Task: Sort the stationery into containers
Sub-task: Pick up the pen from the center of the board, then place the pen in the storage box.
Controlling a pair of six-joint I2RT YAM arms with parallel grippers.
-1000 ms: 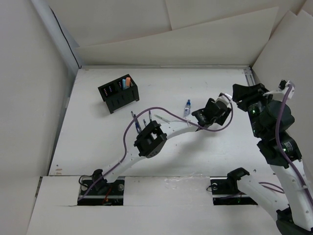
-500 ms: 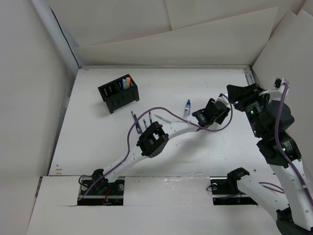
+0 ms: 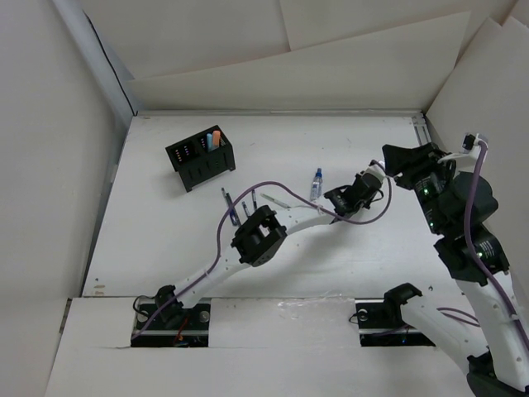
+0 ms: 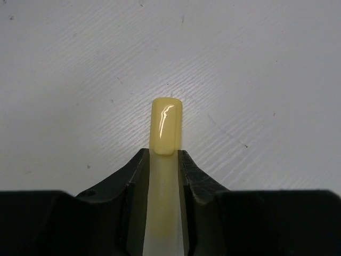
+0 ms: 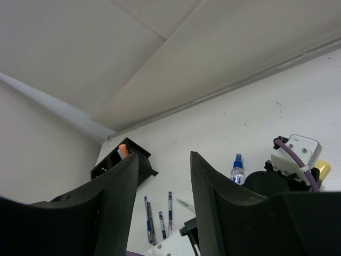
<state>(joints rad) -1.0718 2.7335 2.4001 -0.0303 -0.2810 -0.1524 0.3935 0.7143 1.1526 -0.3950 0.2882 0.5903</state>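
Note:
In the left wrist view my left gripper [image 4: 164, 156] is shut on a short yellowish stick [image 4: 166, 125], whose rounded end pokes out past the fingertips just over the white table. From above, that gripper [image 3: 369, 182] reaches to the right of the blue-capped clear tube [image 3: 316, 183]. Raised and open with nothing between its fingers, my right gripper [image 3: 395, 157] sits just right of it. The black organiser box [image 3: 201, 160] stands at the far left with the orange-banded marker [image 3: 216, 137] upright in it. Dark pens [image 3: 231, 206] and a white pen [image 3: 277, 201] lie beside the left elbow.
White walls close the table in at the back and on both sides. The left arm's purple cable [image 3: 248, 194] loops over the pens. The right wrist view looks past its fingers to the box [image 5: 101, 169], the tube [image 5: 237, 168] and the pens [image 5: 149, 216].
The left jaws have closed from wide open onto the yellowish stick. The right gripper has drifted a little left, towards the left gripper.

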